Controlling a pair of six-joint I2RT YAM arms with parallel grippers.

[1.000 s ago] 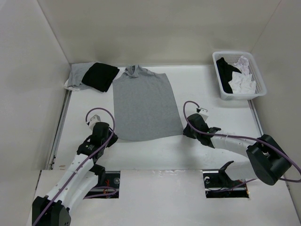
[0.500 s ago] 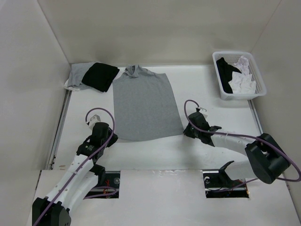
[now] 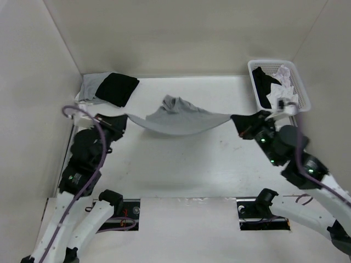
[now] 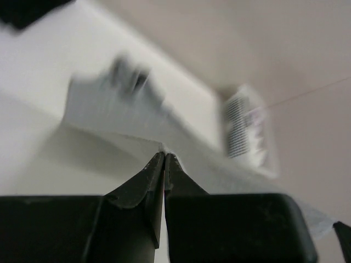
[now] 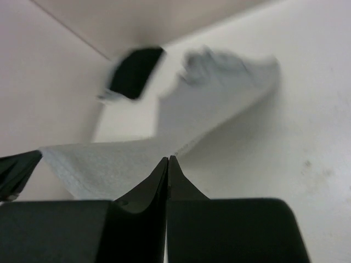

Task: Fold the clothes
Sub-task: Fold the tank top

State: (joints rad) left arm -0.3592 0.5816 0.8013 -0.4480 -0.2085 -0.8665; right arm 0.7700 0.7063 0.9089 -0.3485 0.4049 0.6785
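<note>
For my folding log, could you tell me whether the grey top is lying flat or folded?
Neither: the grey top hangs stretched between the left gripper and right gripper, its collar end bunched on the table.

No text, label, brand, number or sign readable in any view. Small dark mark on white link of right arm: too small to tell whether lettering. Both wrist views blurred beyond the pincer tips; nothing legible there.
</note>
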